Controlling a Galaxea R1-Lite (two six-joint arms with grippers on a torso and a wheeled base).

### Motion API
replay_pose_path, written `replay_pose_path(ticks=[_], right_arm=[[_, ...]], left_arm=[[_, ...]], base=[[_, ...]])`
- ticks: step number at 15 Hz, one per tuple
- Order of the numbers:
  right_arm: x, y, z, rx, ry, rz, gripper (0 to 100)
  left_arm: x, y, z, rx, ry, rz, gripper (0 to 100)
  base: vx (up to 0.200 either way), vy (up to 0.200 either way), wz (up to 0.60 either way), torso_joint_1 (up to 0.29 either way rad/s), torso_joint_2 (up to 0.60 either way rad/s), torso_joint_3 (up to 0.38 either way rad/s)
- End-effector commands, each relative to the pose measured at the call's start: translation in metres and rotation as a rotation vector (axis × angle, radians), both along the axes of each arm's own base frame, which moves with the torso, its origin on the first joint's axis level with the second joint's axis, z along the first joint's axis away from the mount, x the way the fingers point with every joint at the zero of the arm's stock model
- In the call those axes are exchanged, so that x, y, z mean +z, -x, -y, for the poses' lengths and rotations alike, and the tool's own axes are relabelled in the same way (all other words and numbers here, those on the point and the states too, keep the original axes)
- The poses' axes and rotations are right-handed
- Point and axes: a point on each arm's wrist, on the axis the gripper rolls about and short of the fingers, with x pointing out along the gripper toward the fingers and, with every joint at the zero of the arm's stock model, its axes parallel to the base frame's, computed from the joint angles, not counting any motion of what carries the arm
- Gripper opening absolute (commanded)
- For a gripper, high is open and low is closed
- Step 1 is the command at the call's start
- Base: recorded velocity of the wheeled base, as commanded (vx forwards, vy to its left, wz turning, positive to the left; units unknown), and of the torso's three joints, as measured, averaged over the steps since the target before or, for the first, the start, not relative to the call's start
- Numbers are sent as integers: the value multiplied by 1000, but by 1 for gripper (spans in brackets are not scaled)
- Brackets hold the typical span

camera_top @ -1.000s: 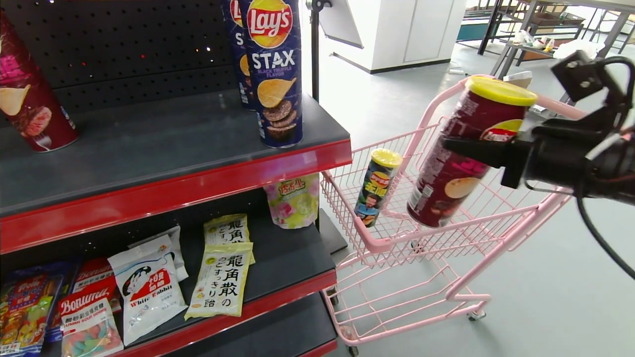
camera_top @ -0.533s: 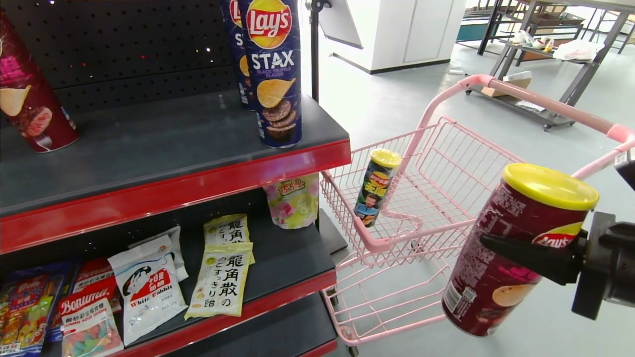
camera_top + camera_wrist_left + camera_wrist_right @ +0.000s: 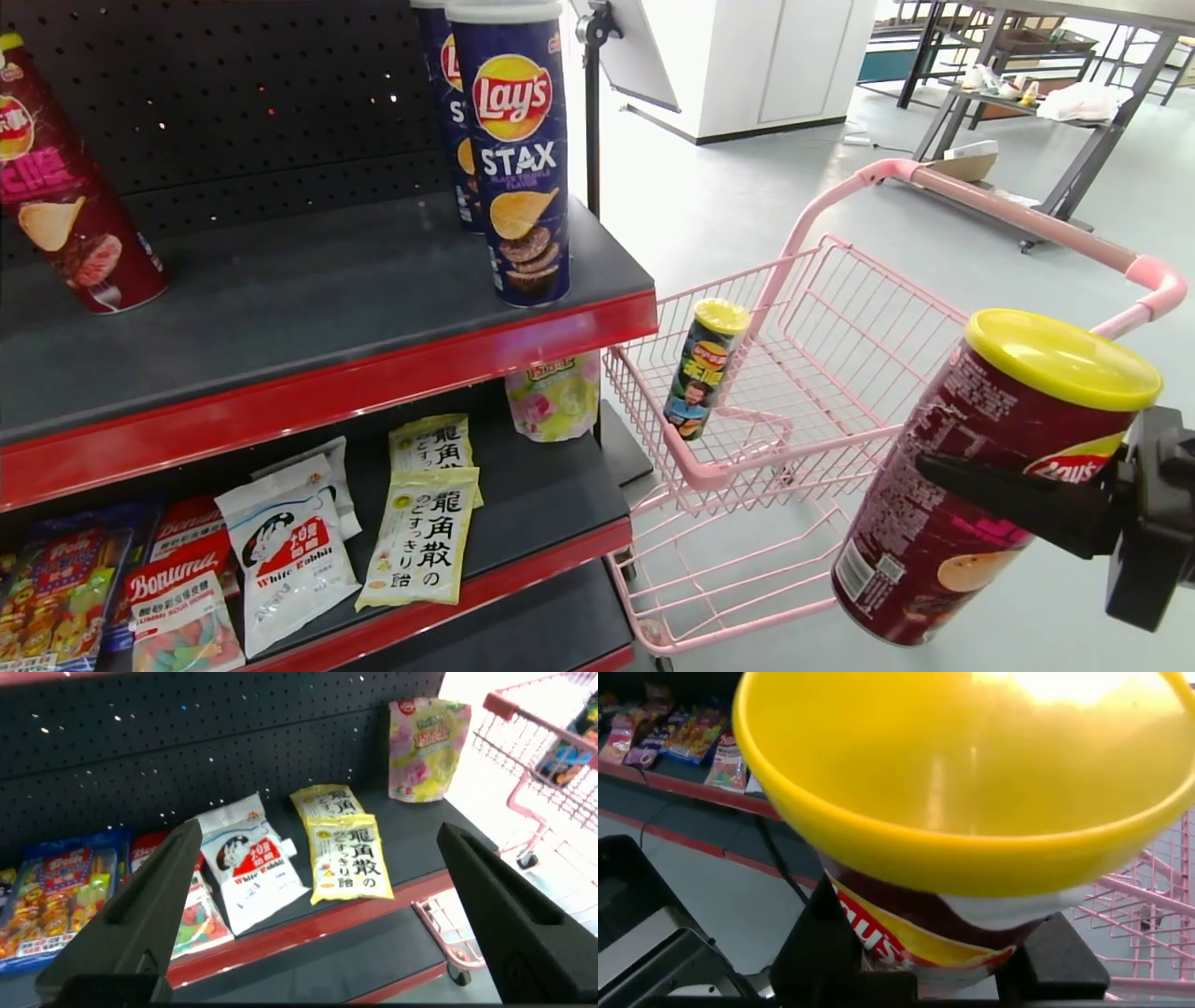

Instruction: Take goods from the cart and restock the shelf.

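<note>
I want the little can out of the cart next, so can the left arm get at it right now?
Probably yes. The left gripper is open and empty, facing the lower shelf, and the small can stands in the cart basket with nothing above it. It would need to swing over the rim.

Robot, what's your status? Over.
Right gripper shut on maroon, yellow-lidded chip can, beside pink wire cart. Left gripper open, facing lower shelf. Tall blue cans on upper shelf.

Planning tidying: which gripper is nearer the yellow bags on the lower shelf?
Left. The left gripper faces the bags; right gripper holds a red can beside the cart.
</note>
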Motion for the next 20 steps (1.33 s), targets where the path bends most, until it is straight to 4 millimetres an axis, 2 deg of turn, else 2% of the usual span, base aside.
replay_pose_path(ticks=[1, 5, 12, 14, 18, 20], right_arm=[[-5, 2, 1, 1, 13, -7, 0], [-10, 7, 4, 1, 19, -11, 0], [-13, 4, 3, 11, 78, 12, 0], [-14, 5, 4, 11, 92, 24, 0], [-14, 5, 4, 12, 94, 26, 0], [-16, 6, 4, 11, 99, 22, 0]], left_arm=[[0, 0, 0, 1, 0, -1, 100], [0, 0, 0, 1, 0, -1, 100], [0, 0, 0, 3, 3, -1, 100], [0, 0, 0, 3, 3, -1, 100], [0, 0, 0, 3, 3, -1, 100], [0, 0, 0, 3, 3, -1, 100]], base=[[0, 0, 0, 139, -500, -349], [0, 0, 0, 173, -542, -371], [0, 0, 0, 203, -555, -352], [0, 0, 0, 80, -210, -112], [-200, 0, 0, 16, -19, -17], [0, 0, 0, 0, 0, 0]])
